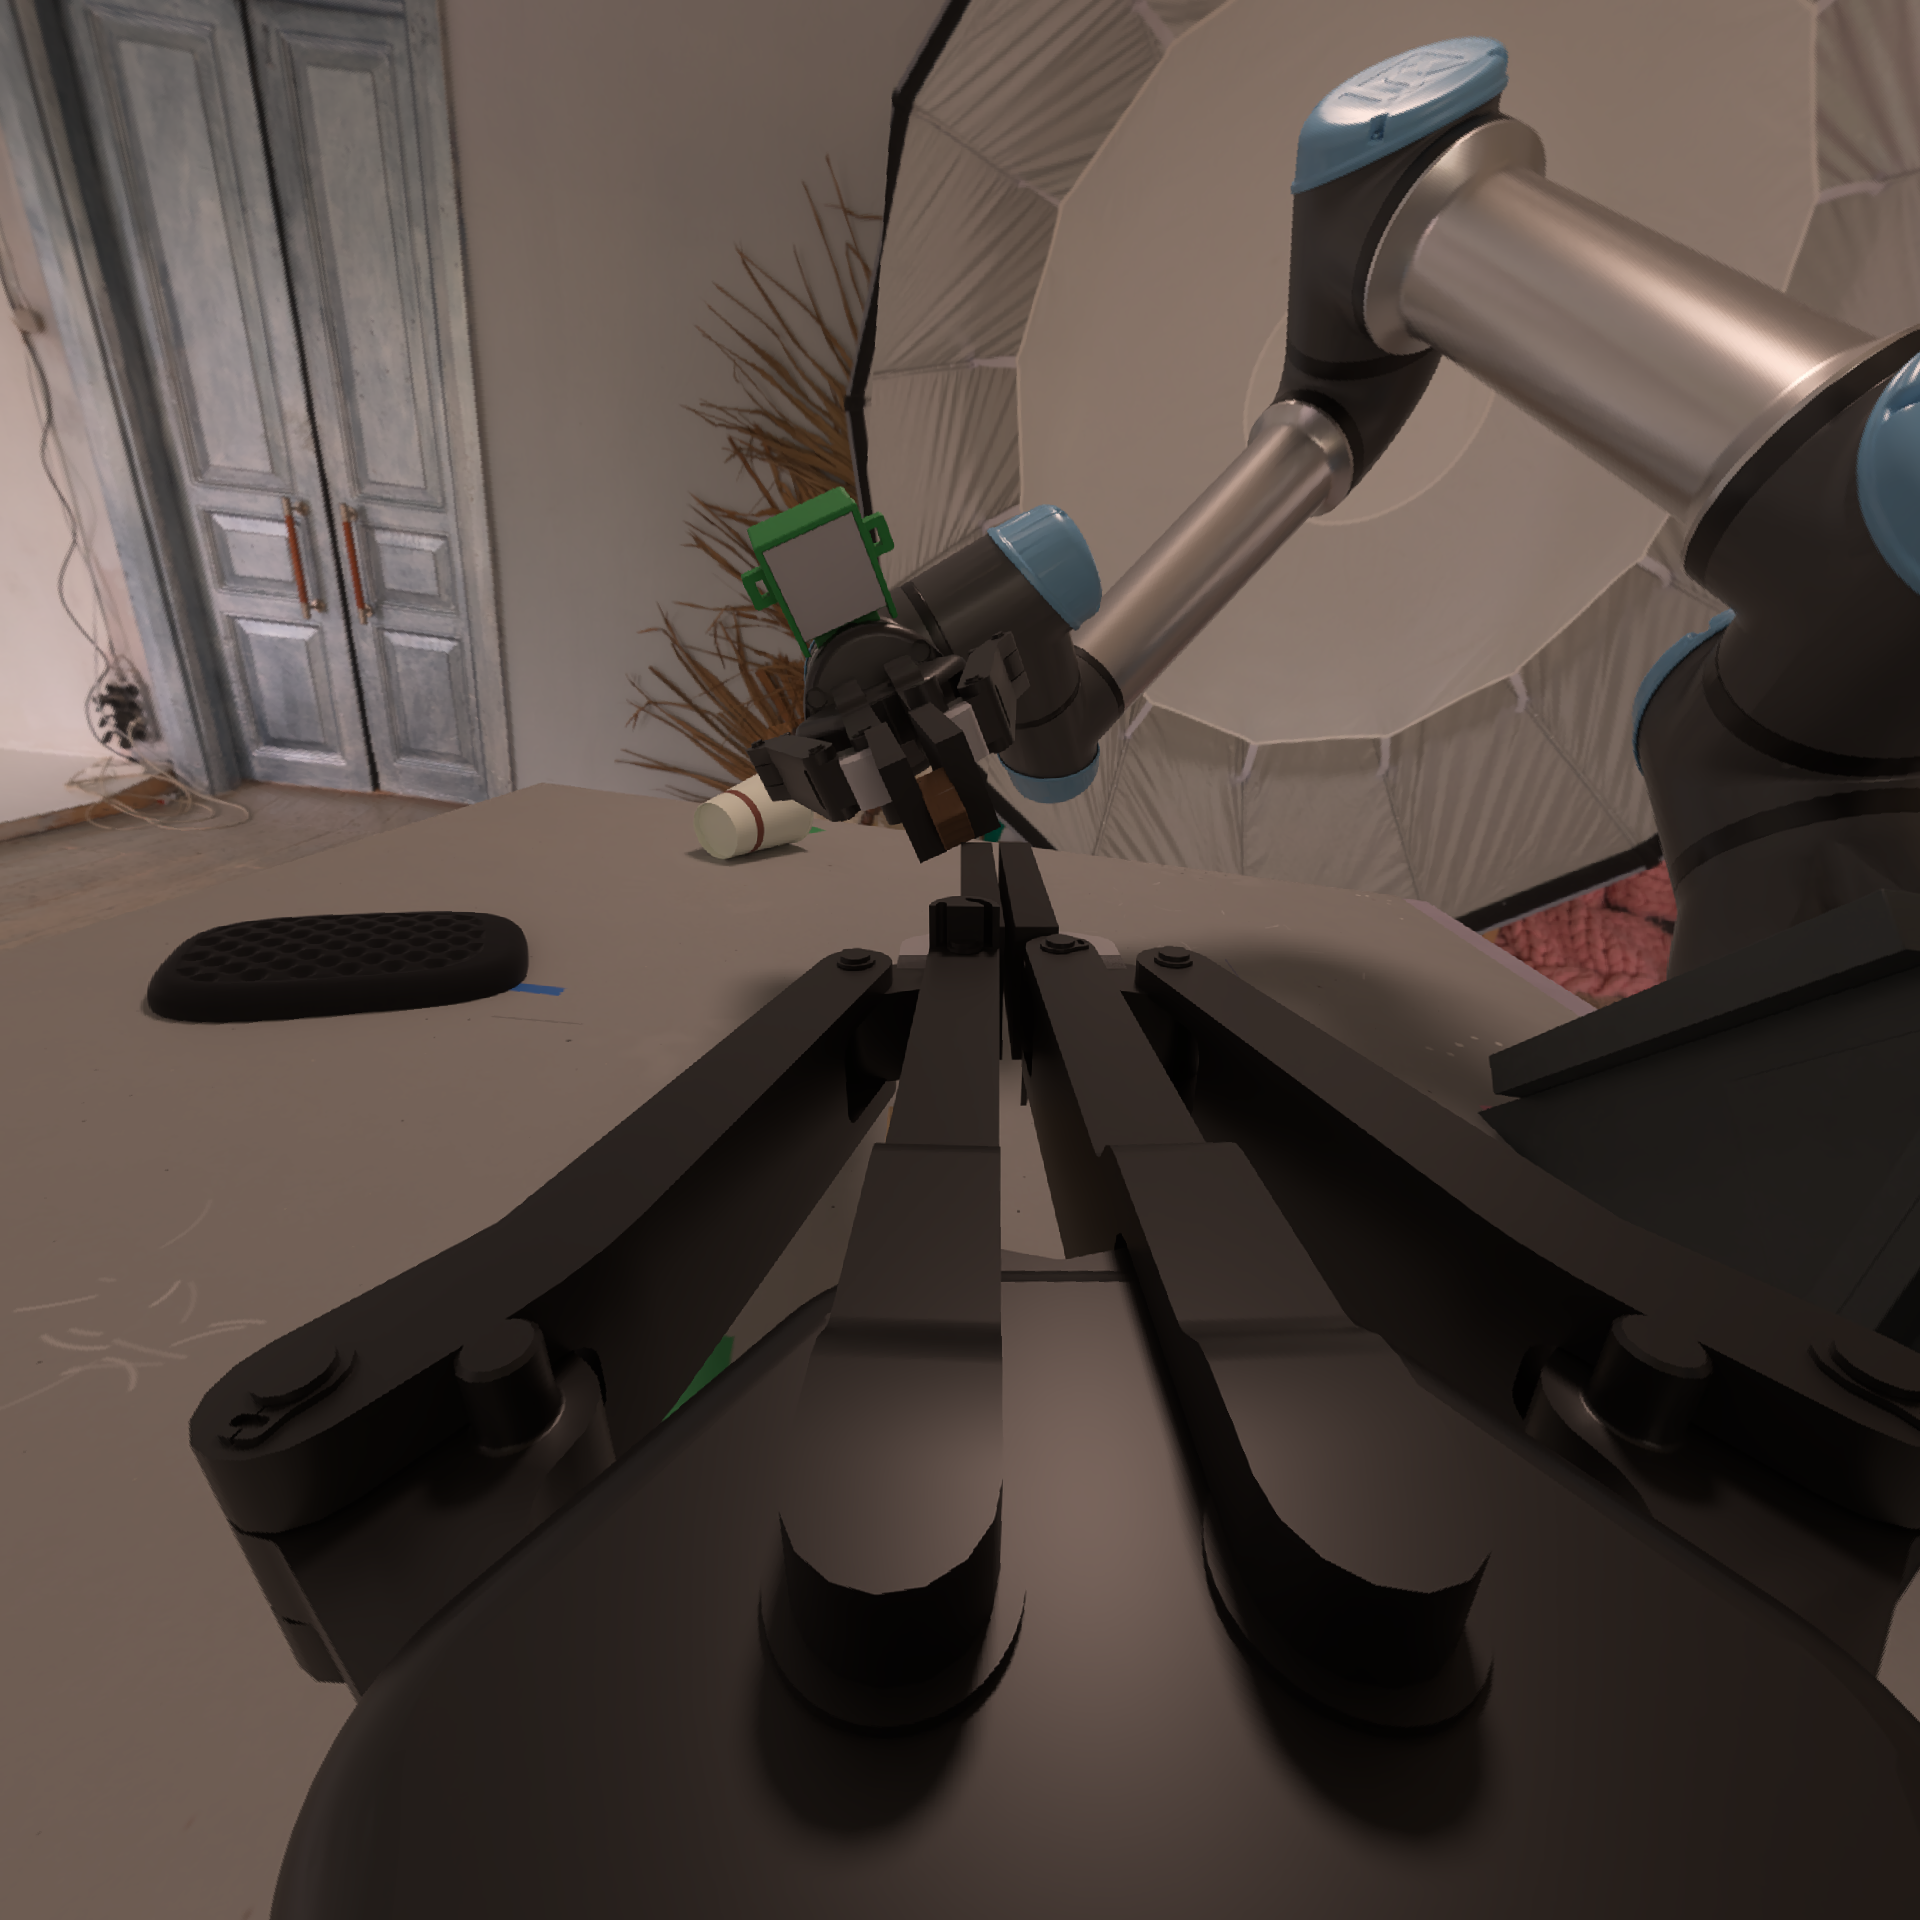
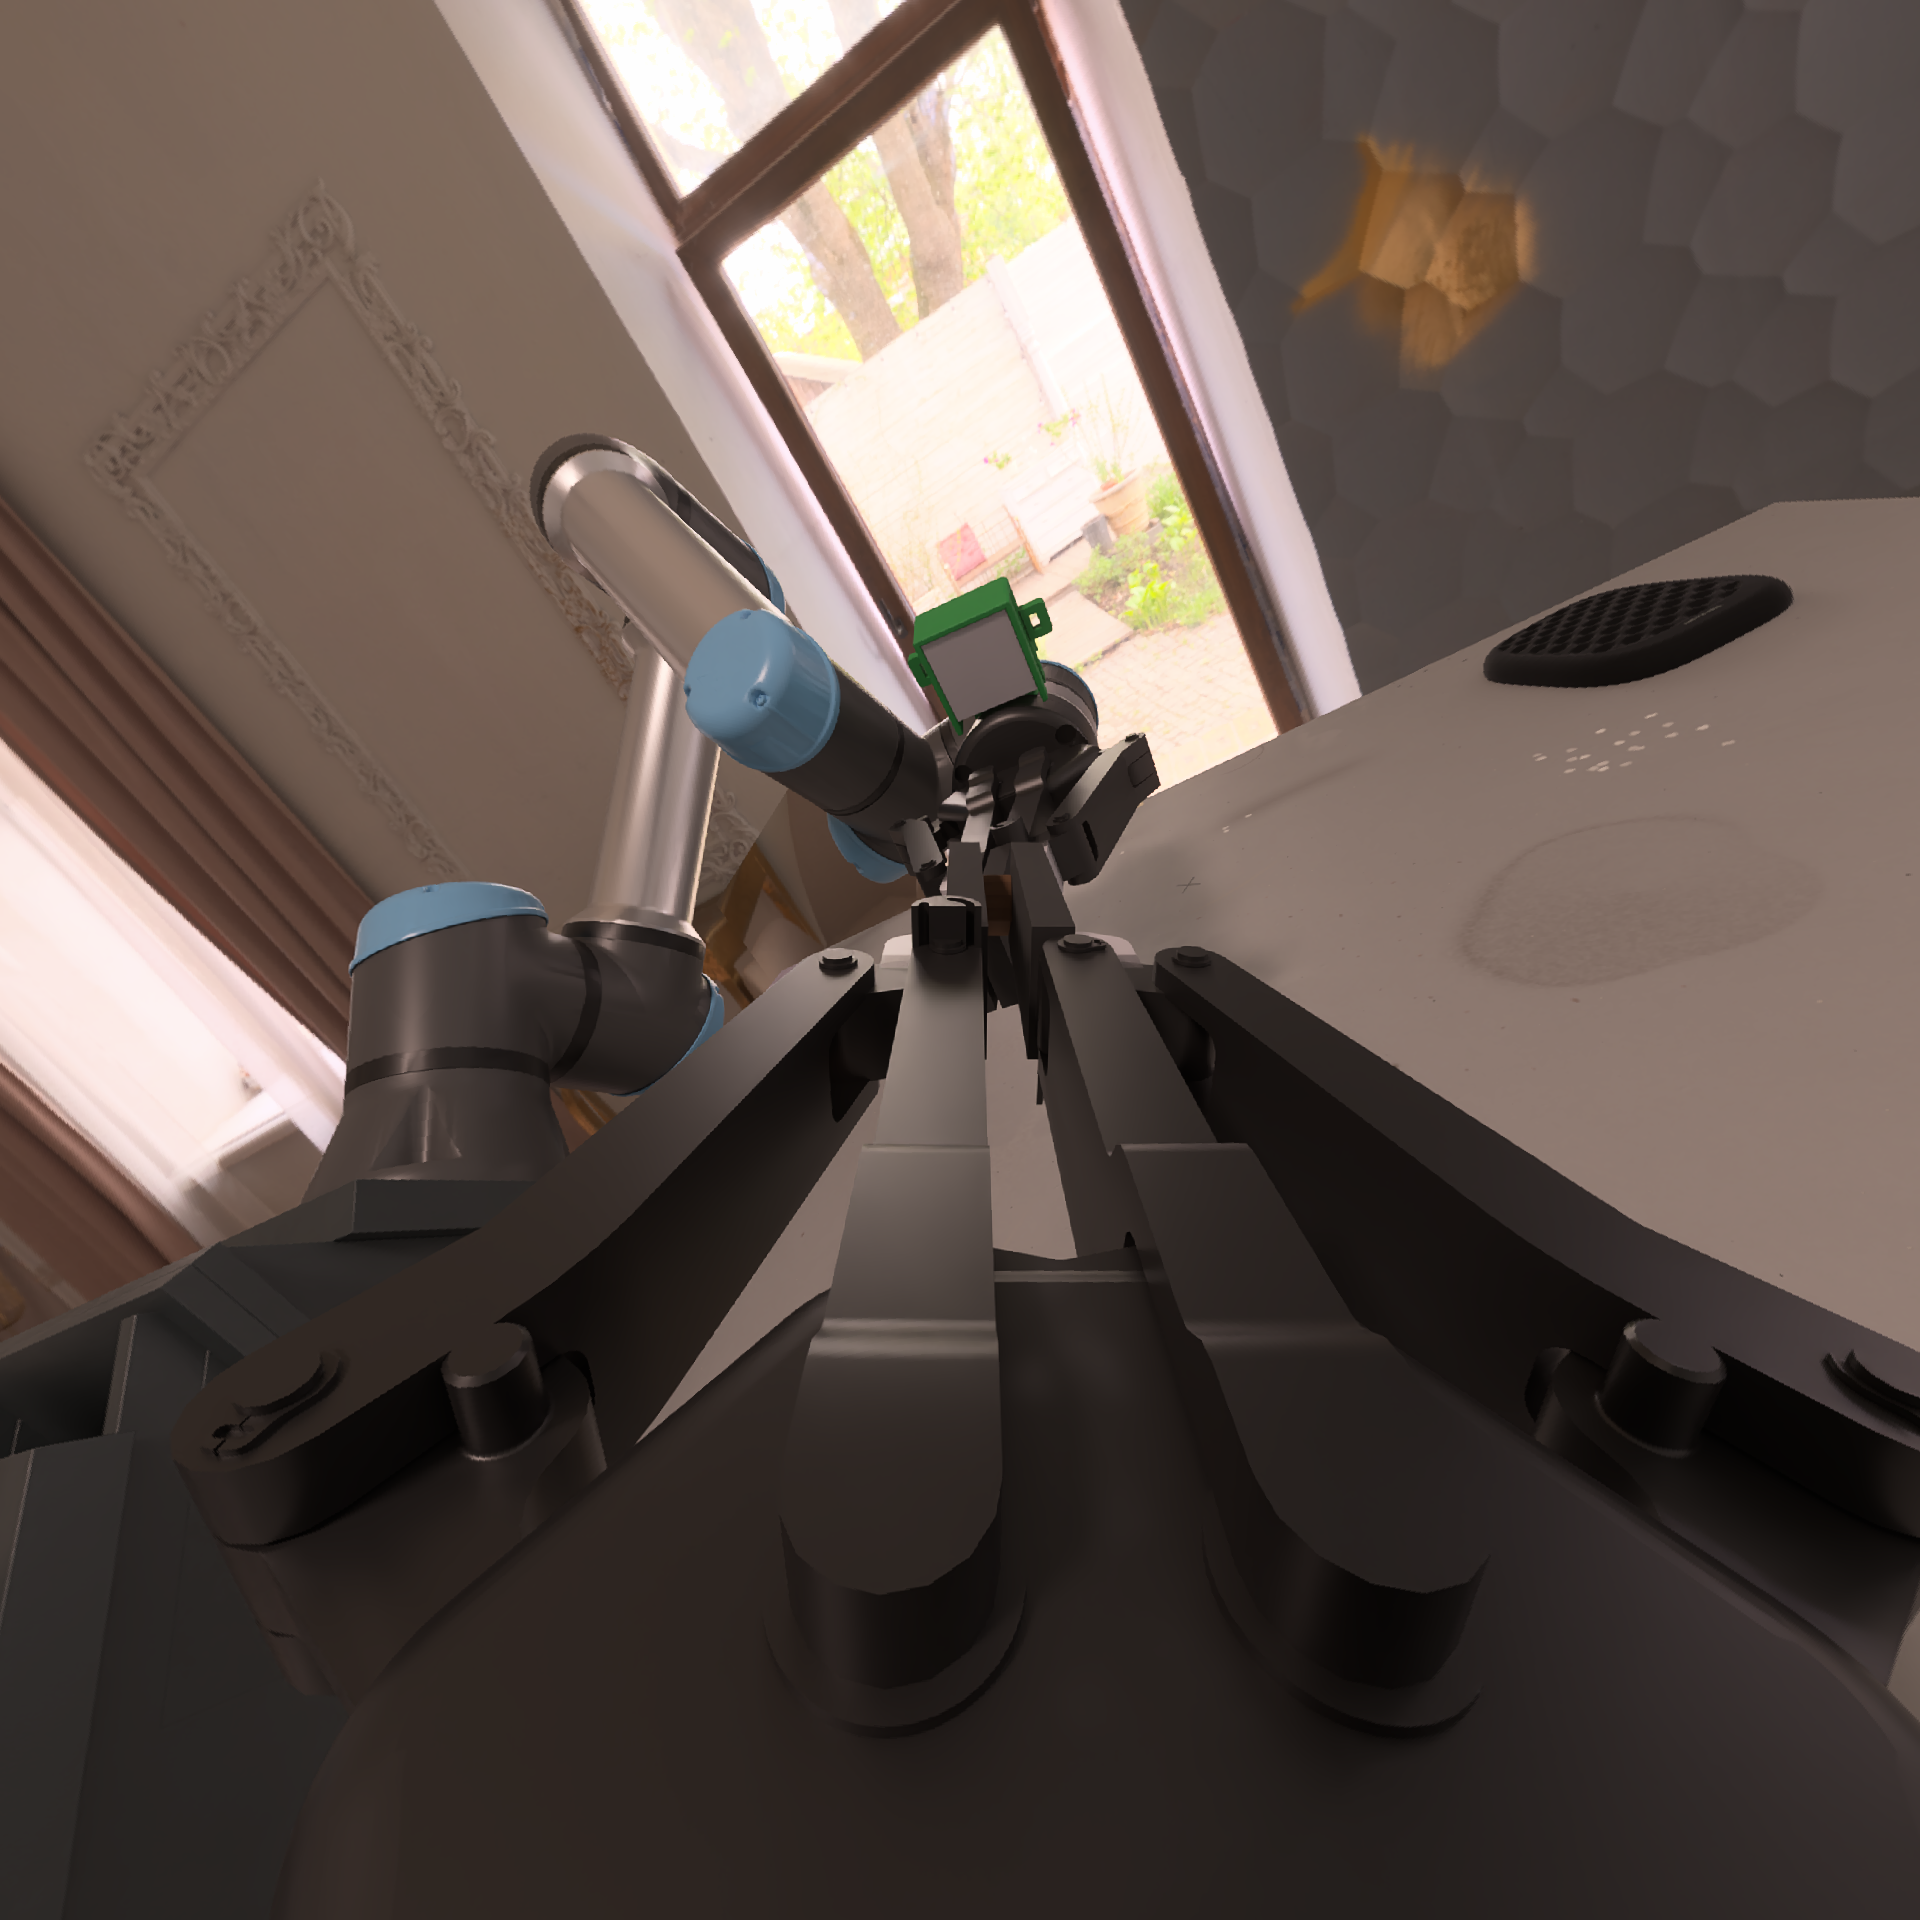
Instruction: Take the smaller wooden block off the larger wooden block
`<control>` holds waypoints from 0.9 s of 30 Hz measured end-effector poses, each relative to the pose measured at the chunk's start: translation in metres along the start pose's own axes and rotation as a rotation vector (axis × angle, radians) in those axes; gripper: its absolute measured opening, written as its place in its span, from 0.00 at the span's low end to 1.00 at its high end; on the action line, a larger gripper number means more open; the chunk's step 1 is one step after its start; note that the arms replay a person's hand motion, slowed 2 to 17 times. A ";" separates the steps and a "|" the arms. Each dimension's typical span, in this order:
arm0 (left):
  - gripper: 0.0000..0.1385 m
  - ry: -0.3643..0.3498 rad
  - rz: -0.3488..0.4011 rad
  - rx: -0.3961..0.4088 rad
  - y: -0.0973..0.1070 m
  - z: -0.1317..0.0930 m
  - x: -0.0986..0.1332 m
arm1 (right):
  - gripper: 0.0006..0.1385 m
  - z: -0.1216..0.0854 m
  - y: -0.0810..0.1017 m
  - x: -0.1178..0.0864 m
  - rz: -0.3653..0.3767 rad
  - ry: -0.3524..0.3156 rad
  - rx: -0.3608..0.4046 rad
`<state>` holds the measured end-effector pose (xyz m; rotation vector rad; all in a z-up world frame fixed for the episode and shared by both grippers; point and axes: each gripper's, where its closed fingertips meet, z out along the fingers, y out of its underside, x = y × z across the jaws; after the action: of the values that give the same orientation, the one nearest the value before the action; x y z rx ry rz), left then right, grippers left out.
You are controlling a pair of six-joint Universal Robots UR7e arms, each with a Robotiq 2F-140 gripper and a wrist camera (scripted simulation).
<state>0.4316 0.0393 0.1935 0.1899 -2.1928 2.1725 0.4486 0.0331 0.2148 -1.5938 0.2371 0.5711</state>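
In the left wrist view my right gripper [image 1: 940, 831] is shut on a small brown wooden block [image 1: 948, 814] and holds it in the air above the grey table [image 1: 312, 1143], just beyond my left fingertips. My left gripper [image 1: 1000, 873] is shut with nothing between its fingers, low over the table. In the right wrist view my right gripper [image 2: 997, 878] has its fingers close together and hides the block almost fully. The left gripper [image 2: 982, 821] faces it, nearly tip to tip. No larger wooden block shows in either view.
A pale paper cup [image 1: 750, 826] lies on its side on the table's far part, left of the right gripper. A black honeycomb pad [image 1: 338, 961] lies on the table to the left; it also shows in the right wrist view [image 2: 1636, 629]. The right arm [image 1: 1195, 582] reaches in from the right.
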 end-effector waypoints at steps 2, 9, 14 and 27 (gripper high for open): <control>0.01 0.000 0.001 -0.007 0.001 0.000 0.000 | 0.05 0.000 0.001 0.000 0.001 0.001 -0.002; 0.01 0.020 0.000 -0.031 0.004 0.000 0.001 | 0.05 0.001 0.004 0.000 0.009 -0.001 -0.018; 0.01 0.025 0.027 -0.061 0.007 0.000 0.002 | 0.05 0.002 0.005 -0.001 0.002 0.003 -0.041; 0.01 0.044 0.139 -0.169 0.014 0.002 0.006 | 0.05 0.003 0.012 -0.002 0.004 0.005 -0.111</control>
<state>0.4242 0.0373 0.1806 -0.0176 -2.4159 2.0191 0.4405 0.0340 0.2049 -1.7020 0.2154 0.5920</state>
